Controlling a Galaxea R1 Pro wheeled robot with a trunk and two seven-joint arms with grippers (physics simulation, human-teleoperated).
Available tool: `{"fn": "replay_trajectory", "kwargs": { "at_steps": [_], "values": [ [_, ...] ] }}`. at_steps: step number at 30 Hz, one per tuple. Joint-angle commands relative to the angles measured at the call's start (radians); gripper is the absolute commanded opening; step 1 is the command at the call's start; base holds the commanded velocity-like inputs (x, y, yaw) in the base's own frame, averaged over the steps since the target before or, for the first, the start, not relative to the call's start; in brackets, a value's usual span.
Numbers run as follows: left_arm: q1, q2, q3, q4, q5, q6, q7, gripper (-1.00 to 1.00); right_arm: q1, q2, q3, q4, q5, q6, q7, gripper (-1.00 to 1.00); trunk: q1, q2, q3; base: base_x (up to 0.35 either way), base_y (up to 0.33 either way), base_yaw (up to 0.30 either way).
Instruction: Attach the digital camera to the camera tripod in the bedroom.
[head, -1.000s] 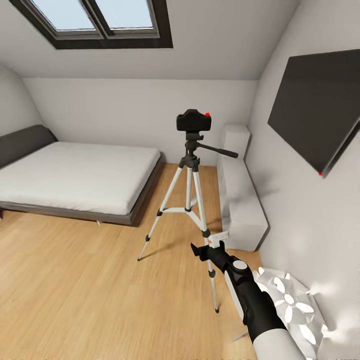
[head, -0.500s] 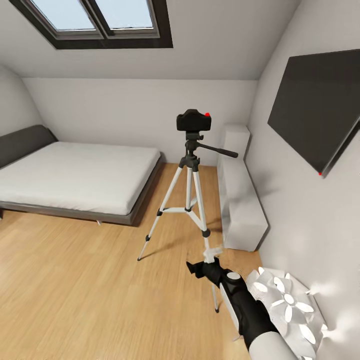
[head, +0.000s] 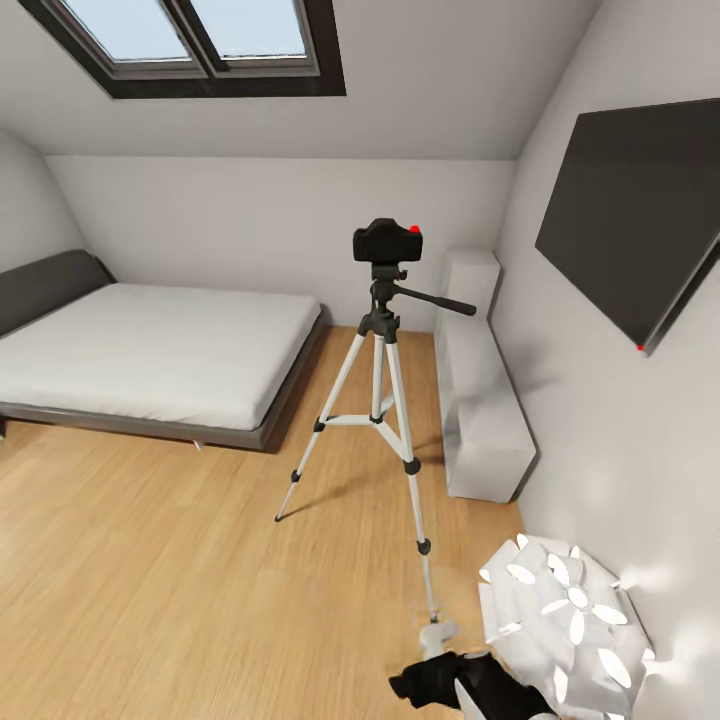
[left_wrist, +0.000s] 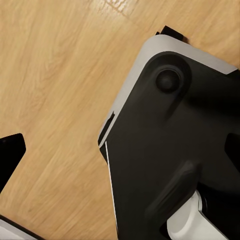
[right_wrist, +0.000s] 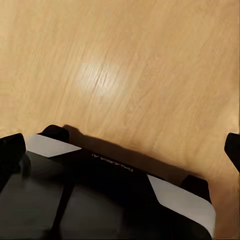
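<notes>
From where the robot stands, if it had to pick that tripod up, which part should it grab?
Probably the upright centre column of the camera tripod, just under the black head. It is a slim vertical post, so a tool could close on it from the near side, level with the floor. The splayed legs and the digital camera on top look less balanced holds.

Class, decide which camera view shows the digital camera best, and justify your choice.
The head view: the digital camera sits in full sight atop the camera tripod. Both wrist views look down at the wooden floor and the robot's own body.
</notes>
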Motion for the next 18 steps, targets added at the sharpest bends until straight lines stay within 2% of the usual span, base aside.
{"fn": "replay_trajectory", "kwargs": {
  "at_steps": [1, 9, 18],
  "values": [
    [-0.001, 0.000, -0.008, 0.000, 0.007, 0.003, 0.003, 1.00, 0.000, -0.011, 0.001, 0.032, 0.008, -0.002, 0.003, 1.00, 0.001, -0.002, -0.002, 0.000, 0.000, 0.000],
    [-0.001, 0.001, -0.008, 0.000, 0.008, 0.003, 0.004, 1.00, 0.004, -0.094, 0.002, 0.244, 0.003, -0.082, 0.002, 1.00, 0.001, -0.002, -0.002, 0.000, 0.000, 0.000],
    [-0.001, 0.000, -0.008, 0.000, 0.011, 0.004, 0.004, 1.00, 0.022, -0.181, 0.002, 0.295, 0.000, -0.125, 0.000, 1.00, 0.001, -0.002, -0.002, 0.000, 0.000, 0.000]
  ]
}}
